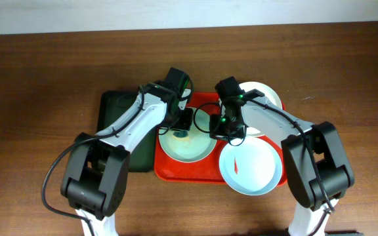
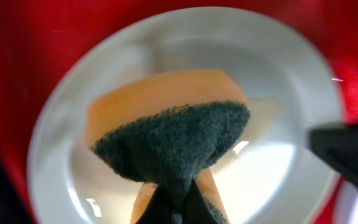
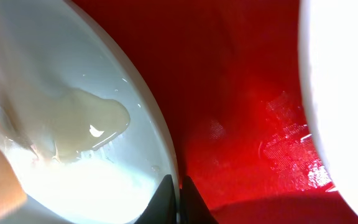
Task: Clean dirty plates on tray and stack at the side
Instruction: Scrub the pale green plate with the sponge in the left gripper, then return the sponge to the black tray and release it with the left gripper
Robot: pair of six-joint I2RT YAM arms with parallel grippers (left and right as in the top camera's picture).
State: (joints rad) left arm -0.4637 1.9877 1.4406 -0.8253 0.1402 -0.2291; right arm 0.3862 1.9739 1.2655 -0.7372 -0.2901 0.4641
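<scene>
From overhead, the 2 arms cover the far side of the mint green plate [image 1: 189, 149] and part of the white plate [image 1: 268, 98] at the far right corner of the tray [image 1: 167, 168]. In the left wrist view the sponge [image 2: 169, 134] hides this plate's middle. In the right wrist view the bottom edge cuts off the right gripper [image 3: 179, 198].

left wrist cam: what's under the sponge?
The pale green plate, which sits on the red tray. The sponge covers the plate's middle, so any smear there cannot be seen. No red shows on the part of the plate in view.
</scene>
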